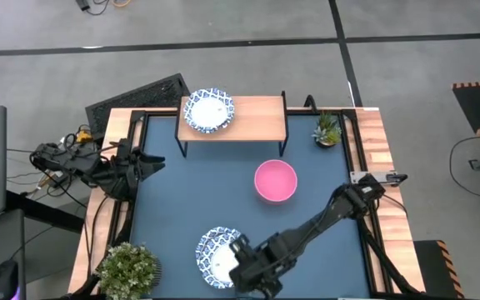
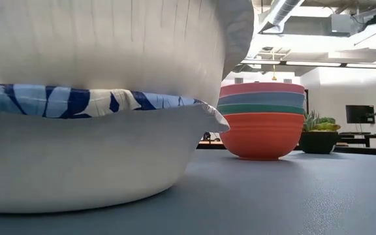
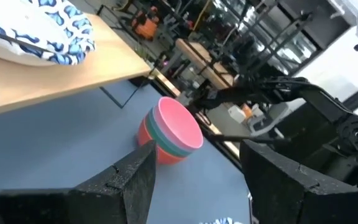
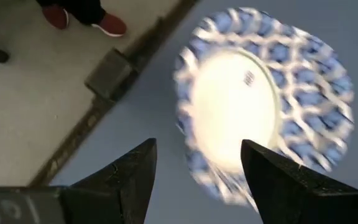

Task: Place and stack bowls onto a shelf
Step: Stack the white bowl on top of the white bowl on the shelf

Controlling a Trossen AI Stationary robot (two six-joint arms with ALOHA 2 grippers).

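Blue tabletop (image 1: 223,208) with wooden edges fills the overhead view, set in a workshop with a grey floor. Taking the pink-topped stack of bowls (image 1: 275,181) at mid-table as the landmark: nearest the front edge, on the near side of the stack and toward the left arm's side, sit two nested white bowls with blue patterned rims (image 1: 217,256). The right gripper (image 1: 252,268) hangs just beside and above these bowls, its two fingers spread apart and holding nothing; its wrist camera looks down into the upper bowl. A bushy potted plant (image 1: 127,268) stands at the near corner on the left arm's side. The left gripper (image 1: 140,165) waits level with the stack at the table's edge, fingers parted and empty. The stack shows pink, lavender-blue, green and red bowls nested. Beyond the stack stands the shelf (image 1: 233,119), its wooden board carrying another blue-rimmed bowl (image 1: 209,110) at the end on the left arm's side. A small potted plant (image 1: 327,129) sits beside the shelf's other end. The bowls look rigid, smooth and likely slippery, possibly breakable; pinching the rim wall seems the surest hold.
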